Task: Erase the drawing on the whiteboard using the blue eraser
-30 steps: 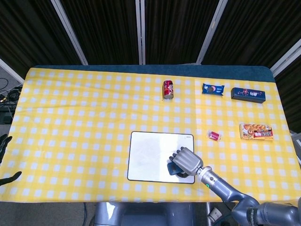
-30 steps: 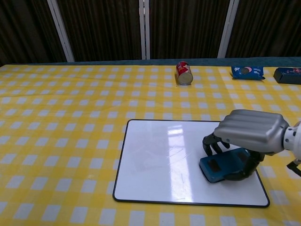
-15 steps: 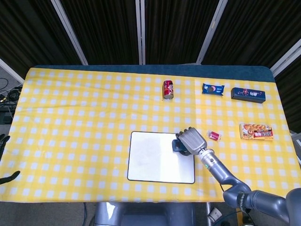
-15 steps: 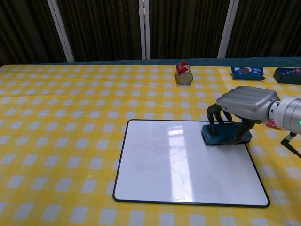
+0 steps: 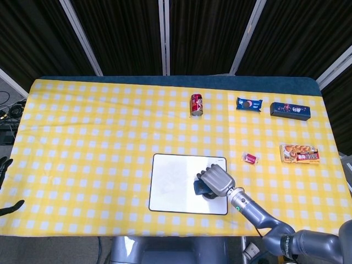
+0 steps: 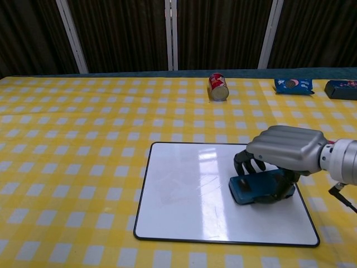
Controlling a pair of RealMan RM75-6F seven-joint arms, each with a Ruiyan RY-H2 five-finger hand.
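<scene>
Chest view: right hand point(image 6: 287, 149) grips eraser point(image 6: 257, 188).

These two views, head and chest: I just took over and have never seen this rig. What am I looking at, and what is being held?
Both cameras sit on the robot itself. The head view looks down on the whole table; the chest view looks across it from lower down. The metal shape is the right robot hand, gripping the blue eraser and pressing it on the whiteboard. Only dark fingertips of the left robot hand show at the head view's left edge. Farther back stand a red can, a blue cookie pack, a dark box, an orange snack box and a small pink packet.
</scene>
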